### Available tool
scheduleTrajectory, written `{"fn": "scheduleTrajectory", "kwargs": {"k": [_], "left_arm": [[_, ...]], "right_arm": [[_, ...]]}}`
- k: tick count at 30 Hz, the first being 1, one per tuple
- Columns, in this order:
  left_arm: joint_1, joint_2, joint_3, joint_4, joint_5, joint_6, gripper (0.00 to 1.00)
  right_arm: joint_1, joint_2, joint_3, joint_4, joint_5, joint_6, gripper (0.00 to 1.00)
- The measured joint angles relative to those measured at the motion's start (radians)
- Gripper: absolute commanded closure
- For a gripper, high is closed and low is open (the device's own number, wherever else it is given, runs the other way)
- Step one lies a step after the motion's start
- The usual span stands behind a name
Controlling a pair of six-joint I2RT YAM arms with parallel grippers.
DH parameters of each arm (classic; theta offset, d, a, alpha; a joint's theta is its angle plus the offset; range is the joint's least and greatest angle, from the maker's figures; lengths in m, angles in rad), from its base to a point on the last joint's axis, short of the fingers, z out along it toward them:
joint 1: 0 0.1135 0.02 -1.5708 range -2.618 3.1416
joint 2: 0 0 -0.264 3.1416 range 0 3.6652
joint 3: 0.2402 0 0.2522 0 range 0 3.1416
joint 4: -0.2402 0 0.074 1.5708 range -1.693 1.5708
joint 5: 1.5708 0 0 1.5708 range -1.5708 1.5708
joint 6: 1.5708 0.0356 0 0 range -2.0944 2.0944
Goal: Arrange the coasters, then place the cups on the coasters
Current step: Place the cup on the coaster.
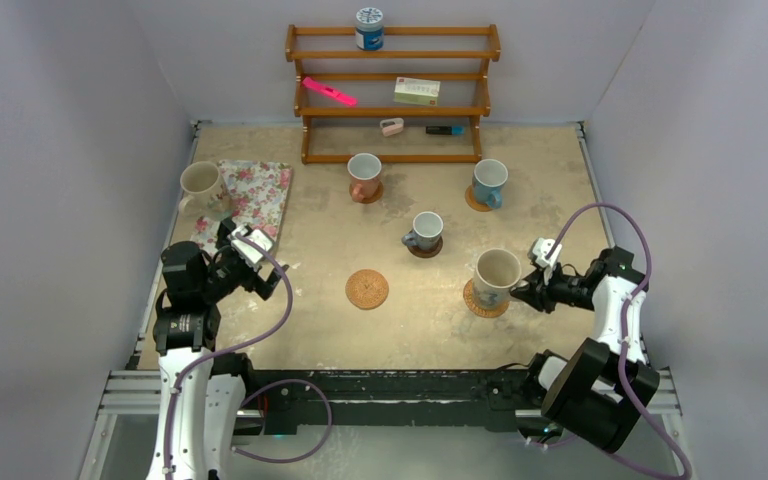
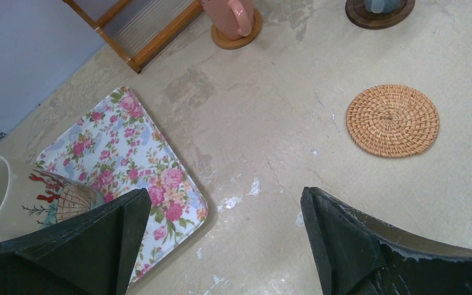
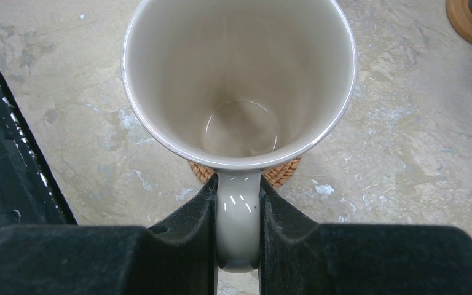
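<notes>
Top external view: you are looking at three cups sitting on coasters across the far half of the table (image 1: 300,320): the pinkish-brown mug (image 1: 364,175), the blue mug (image 1: 488,182) and the small grey-blue mug (image 1: 425,231) (that last one on the dark coaster (image 1: 426,250)).
Right gripper (image 3: 238,187): its jaws are pinching the handle of the cream mug (image 3: 239,74) tightly from both sides.
Cream mug: it is standing upright over a woven coaster (image 3: 281,173) near the right arm. It appears to be resting on it, though its base is hidden from you.
Left gripper (image 2: 224,196): its jaws are standing wide apart, gripping nothing, hovering above the table beside the floral mat (image 2: 129,153).
Bare coaster (image 2: 393,120): it is lying flat by itself in the near middle.
Second cream mug (image 1: 200,184): it is sitting at the left edge, on the floral mat, off any coaster.
</notes>
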Motion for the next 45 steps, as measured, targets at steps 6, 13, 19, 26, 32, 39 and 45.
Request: {"fn": "scheduleTrajectory", "kwargs": {"k": [6, 13, 19, 26, 32, 39, 45], "left_arm": [[0.0, 0.0, 0.0, 0.0, 0.001, 0.0, 0.0], [0.0, 0.0, 0.0, 0.0, 0.002, 0.0, 0.0], [0.0, 0.0, 0.0, 0.0, 0.002, 0.0, 0.0], [0.0, 0.0, 0.0, 0.0, 0.004, 0.0, 0.0], [0.0, 0.0, 0.0, 0.0, 0.005, 0.0, 0.0], [0.0, 0.0, 0.0, -0.001, 0.005, 0.002, 0.0], [0.0, 0.0, 0.0, -0.001, 0.006, 0.002, 0.0]], "right_arm": [[0.0, 0.0, 0.0, -0.003, 0.0, -0.009, 0.91], [0.0, 0.0, 0.0, -0.006, 0.001, -0.02, 0.86], [0.0, 0.0, 0.0, -0.011, 0.002, -0.033, 0.82], [0.0, 0.0, 0.0, -0.014, 0.003, -0.042, 0.78], [0.0, 0.0, -0.002, -0.018, 0.002, -0.049, 0.76], [0.0, 0.0, -0.002, -0.027, 0.001, -0.058, 0.71], [0.0, -0.002, -0.002, -0.035, -0.002, -0.065, 0.67]]}}
